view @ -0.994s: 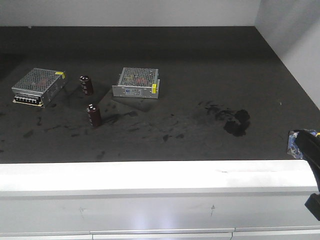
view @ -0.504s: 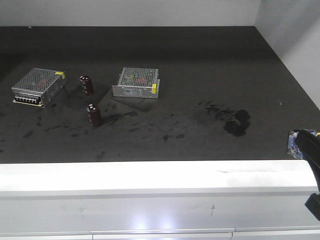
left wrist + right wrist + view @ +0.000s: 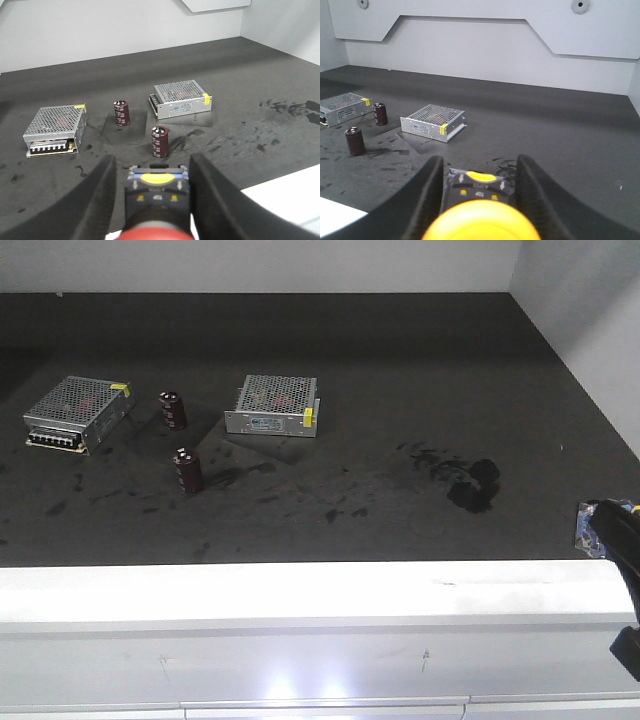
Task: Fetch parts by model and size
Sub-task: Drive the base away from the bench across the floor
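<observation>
Two grippers hold switches near the counter's (image 3: 420, 370) front edge, the left gripper (image 3: 152, 164) clamped on the red switch (image 3: 156, 192), the right gripper (image 3: 479, 163) on the yellow switch (image 3: 480, 222), light, rigid parts likely best gripped by square bodies, not slick caps.

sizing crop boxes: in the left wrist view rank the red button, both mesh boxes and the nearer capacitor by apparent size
1. red button, largest only through nearness to the lens.
2. left mesh box, then right mesh box.
3. nearer capacitor.
</observation>
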Controlling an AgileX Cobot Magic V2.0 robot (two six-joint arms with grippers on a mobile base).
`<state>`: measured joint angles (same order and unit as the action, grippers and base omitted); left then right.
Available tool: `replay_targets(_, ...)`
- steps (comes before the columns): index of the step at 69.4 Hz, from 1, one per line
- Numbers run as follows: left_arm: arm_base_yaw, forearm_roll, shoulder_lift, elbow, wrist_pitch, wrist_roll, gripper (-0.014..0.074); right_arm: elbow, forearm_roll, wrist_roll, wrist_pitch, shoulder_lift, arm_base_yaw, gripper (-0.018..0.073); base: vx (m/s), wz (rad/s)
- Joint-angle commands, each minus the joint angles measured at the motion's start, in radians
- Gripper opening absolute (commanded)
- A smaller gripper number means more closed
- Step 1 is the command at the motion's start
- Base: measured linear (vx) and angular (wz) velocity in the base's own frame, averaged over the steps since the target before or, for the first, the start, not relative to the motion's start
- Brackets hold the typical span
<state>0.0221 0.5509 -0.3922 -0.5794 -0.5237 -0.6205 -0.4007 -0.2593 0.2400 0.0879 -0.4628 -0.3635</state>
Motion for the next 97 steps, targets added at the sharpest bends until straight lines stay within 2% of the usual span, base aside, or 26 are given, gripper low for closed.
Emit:
replay_targets(1, 0.006, 0.033, -0.006, -0.027, 0.069, -0.003, -0.0007, -0.028, -0.009, -0.002, -0.075, -0.004, 0.005, -0.0002, 0.0, 0.0)
replay_targets(46, 0.006, 0.033, -0.006, -0.027, 0.069, -0.003, -0.0007, -0.028, -0.009, -0.002, -0.075, -0.004, 0.005, -0.0002, -0.03, 0.1)
replay_targets(97, 0.006, 0.033, -0.006, -0.027, 0.069, -0.003, -0.0007, -0.028, -0.009, -0.002, -0.074, -0.004, 0.005, -0.0002, -0.15, 0.6)
